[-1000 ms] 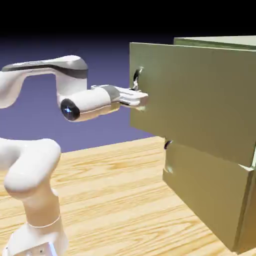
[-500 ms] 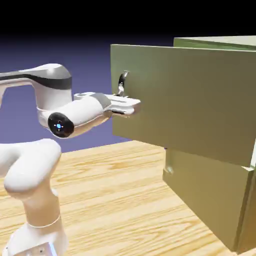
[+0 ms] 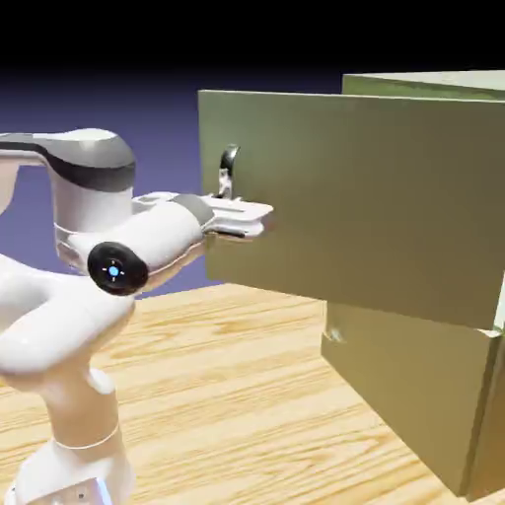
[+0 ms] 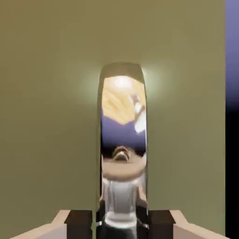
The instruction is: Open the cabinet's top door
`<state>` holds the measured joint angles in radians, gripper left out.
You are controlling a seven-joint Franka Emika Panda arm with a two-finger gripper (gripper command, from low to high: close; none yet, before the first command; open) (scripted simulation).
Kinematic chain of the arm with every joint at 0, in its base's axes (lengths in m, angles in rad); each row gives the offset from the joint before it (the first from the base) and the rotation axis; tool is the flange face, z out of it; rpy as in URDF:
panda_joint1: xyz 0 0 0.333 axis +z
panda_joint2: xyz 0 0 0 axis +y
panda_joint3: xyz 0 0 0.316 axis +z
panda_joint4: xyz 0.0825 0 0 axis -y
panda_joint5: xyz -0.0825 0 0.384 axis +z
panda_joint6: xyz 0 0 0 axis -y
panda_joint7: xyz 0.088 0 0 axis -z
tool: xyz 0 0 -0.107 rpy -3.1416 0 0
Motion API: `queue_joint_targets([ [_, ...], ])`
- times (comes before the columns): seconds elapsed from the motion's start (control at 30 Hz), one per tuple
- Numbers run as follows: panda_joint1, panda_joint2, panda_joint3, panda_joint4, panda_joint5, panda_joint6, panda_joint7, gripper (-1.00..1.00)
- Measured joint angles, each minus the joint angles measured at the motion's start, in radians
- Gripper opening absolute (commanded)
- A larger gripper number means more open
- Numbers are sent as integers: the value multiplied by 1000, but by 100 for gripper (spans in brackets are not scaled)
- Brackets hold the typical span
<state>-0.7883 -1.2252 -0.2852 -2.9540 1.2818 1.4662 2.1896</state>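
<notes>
From the exterior view, the white arm (image 3: 74, 296) comes up from the lower left and reaches to the right. Its gripper (image 3: 237, 212) is at the handle (image 3: 227, 170), which sits near the left edge of the top door (image 3: 365, 197). The top door stands swung out from the cabinet (image 3: 434, 84), and its left edge is well in front of the cabinet body. Under it, the lower panel (image 3: 409, 380) lies flat against the cabinet front. The cabinet stands on a wooden table (image 3: 227, 395) with a light grain.

In the hand view, the olive-green surface of the door (image 4: 46, 107) fills almost the whole picture. A thin strip of blue-violet backdrop (image 4: 232, 51) shows at the right edge. The handle (image 4: 122, 140) is a shiny curved bar in the middle, and it mirrors the wood and the white arm. The two dark fingertips (image 4: 78, 219) sit close on both sides of the lower end of the handle, pressed narrowly around it, so the gripper (image 4: 120, 223) holds the handle.
</notes>
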Motion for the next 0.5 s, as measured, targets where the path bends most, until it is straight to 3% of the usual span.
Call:
queue_joint_targets([
  [0.5,280,540,-485,457,-414,-416,-245,-100],
])
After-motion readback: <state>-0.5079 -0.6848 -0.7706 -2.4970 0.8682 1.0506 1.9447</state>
